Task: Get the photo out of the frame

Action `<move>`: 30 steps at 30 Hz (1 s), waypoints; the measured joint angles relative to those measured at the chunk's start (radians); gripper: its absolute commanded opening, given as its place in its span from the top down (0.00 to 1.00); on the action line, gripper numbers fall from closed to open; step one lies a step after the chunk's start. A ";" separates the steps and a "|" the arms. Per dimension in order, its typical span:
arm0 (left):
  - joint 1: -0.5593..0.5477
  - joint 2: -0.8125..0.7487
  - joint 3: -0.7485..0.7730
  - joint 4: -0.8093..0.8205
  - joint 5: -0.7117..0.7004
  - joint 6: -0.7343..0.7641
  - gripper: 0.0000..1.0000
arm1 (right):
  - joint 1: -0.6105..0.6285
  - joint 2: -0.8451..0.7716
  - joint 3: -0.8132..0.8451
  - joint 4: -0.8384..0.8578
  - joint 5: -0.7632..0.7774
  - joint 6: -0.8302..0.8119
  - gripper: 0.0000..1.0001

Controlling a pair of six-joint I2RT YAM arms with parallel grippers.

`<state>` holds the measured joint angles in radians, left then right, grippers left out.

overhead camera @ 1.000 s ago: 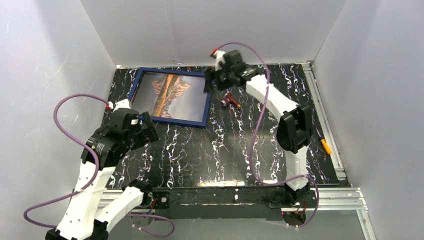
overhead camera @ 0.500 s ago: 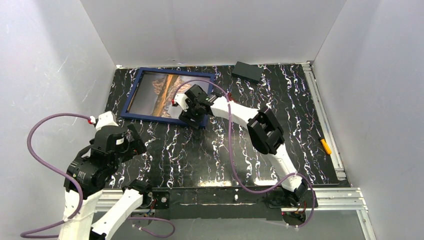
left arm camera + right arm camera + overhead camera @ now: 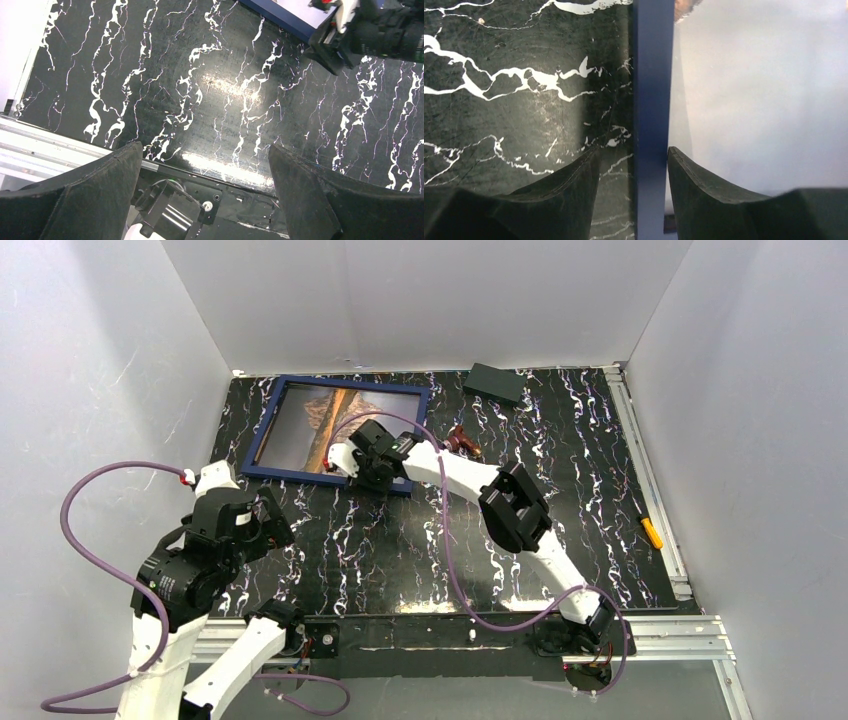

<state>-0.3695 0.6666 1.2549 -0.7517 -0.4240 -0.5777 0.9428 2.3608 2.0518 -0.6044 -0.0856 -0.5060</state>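
The dark blue frame [image 3: 398,482] lies flat at the table's back left with the photo [image 3: 325,425] of a brown mountain inside it. My right gripper [image 3: 358,470] is down at the frame's near edge. In the right wrist view the frame's blue bar [image 3: 653,75] runs between the fingers of my right gripper [image 3: 633,148]. The right finger touches the bar and the left finger stands a little apart over the marble, so the jaws are open. The photo's pale sky [image 3: 764,90] fills the right side. My left gripper [image 3: 205,146] hangs wide open and empty over the near left table [image 3: 268,525].
A small black block [image 3: 497,383] lies at the back edge. A little red-brown object [image 3: 462,440] sits right of the frame. An orange item [image 3: 651,532] rests by the right rail. The right arm's wrist [image 3: 370,35] shows at the top of the left wrist view.
My right arm swung from the back middle down to the frame's near edge and its jaws narrowed around the blue bar. My left arm drew back toward the near left, still open.
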 measured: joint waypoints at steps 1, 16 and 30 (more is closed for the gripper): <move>0.000 0.000 0.000 0.000 0.000 0.001 0.03 | 0.004 0.015 0.013 -0.001 0.000 -0.003 0.42; 0.000 0.005 0.023 -0.004 0.000 0.002 0.03 | 0.007 0.099 0.138 -0.082 0.060 -0.055 0.83; 0.000 0.038 0.203 0.016 -0.012 0.047 0.02 | 0.042 -0.079 0.146 -0.229 0.132 -0.183 0.99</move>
<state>-0.3695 0.7044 1.4578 -0.7353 -0.4358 -0.5304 0.9844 2.2822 2.1975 -0.8330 0.0467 -0.6888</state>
